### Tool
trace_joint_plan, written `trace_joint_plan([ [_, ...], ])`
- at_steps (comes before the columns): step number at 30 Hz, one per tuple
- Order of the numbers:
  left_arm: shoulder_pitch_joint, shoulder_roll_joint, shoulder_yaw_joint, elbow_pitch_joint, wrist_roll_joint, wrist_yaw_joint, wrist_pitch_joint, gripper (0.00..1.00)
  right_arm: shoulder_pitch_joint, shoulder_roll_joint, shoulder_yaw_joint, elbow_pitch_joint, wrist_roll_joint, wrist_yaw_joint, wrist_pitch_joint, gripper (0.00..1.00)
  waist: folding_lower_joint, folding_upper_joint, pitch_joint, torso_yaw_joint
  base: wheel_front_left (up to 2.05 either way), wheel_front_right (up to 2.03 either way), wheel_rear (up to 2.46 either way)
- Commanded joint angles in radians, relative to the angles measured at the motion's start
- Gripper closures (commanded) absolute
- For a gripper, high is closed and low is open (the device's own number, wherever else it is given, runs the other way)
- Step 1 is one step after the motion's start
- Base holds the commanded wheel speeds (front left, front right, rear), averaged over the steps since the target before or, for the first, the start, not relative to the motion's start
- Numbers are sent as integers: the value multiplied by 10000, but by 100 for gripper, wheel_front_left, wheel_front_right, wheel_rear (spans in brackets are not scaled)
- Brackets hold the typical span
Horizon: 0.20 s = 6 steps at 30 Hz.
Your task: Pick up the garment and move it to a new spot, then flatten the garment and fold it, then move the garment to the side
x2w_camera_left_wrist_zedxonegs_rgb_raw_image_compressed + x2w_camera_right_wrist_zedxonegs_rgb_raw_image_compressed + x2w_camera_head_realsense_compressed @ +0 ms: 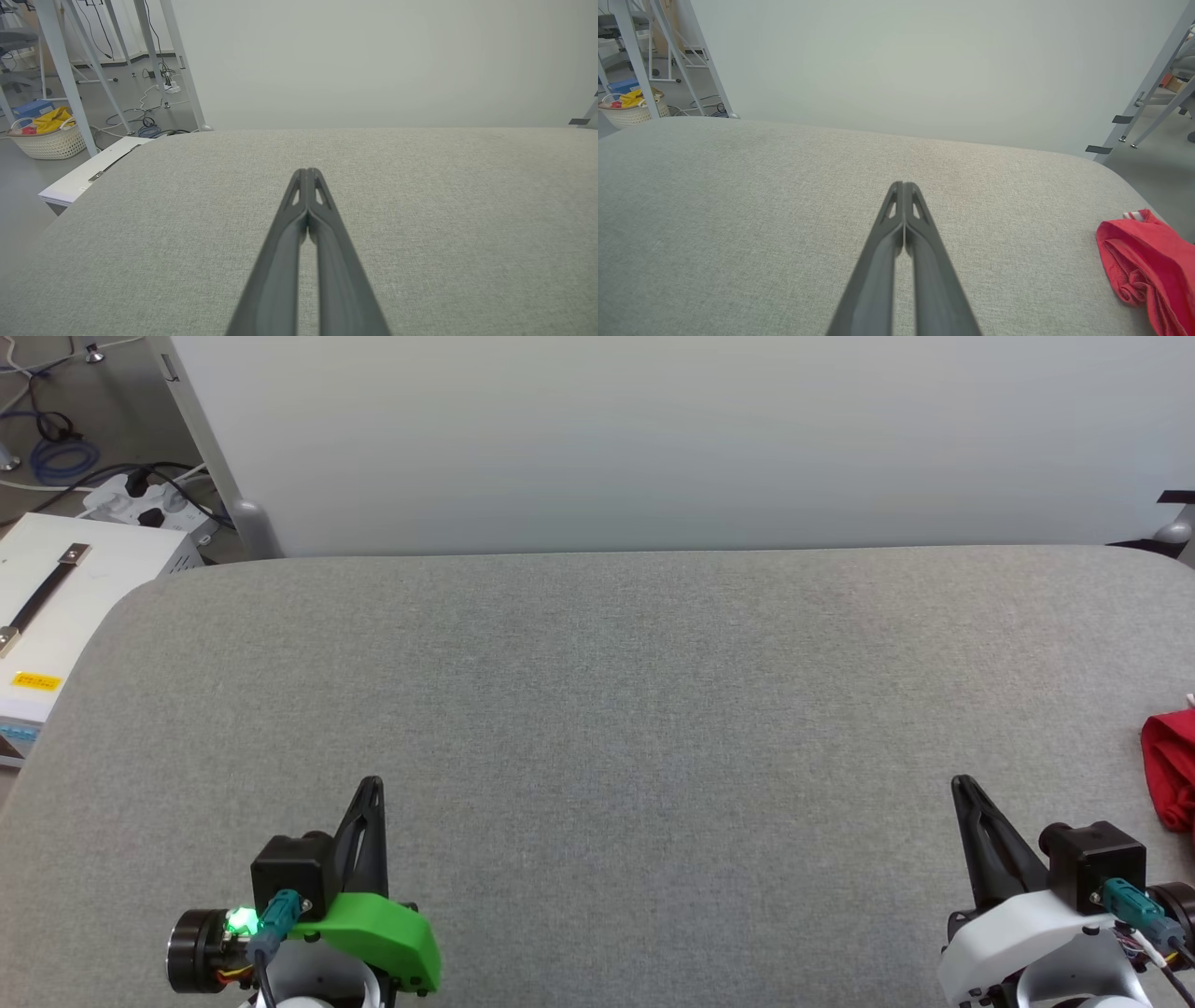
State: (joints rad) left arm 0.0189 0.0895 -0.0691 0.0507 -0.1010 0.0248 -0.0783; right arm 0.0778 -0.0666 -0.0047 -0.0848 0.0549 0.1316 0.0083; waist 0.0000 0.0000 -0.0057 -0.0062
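Note:
The garment (pixel 1171 770) is a bunched red cloth at the right edge of the grey table, partly cut off by the frame. In the right wrist view the garment (pixel 1148 261) lies crumpled at the lower right, with a bit of red-white striped trim at its top. My right gripper (pixel 962 786) rests shut over the table's near right, to the left of the garment and apart from it, and holds nothing. My right gripper (pixel 903 186) shows its fingers pressed together. Over the near left my left gripper (pixel 372 786) also stands shut and empty, its tips (pixel 307 173) closed.
A grey fabric-covered table (pixel 597 691) spreads before me, with a pale wall panel (pixel 653 439) behind it. A white box with a black handle (pixel 56 597) stands off the left edge. Cables and a power strip (pixel 140 499) lie on the floor, and a white basket (pixel 49 135) sits far left.

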Motion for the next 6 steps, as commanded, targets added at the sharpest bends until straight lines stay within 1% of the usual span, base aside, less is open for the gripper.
trace_joint_plan([
  [1, -129, -84, 71, -71, 132, -57, 58, 100, -201, 42, 4, 83, -90, -7, -54, 100, 0, 0, 2, 2, 0, 0, 0],
  [6, -141, -145, 193, -157, 304, -94, 200, 100, -314, 66, 12, 233, -180, -7, -59, 100, 0, 0, 13, 14, 0, 0, 0],
])
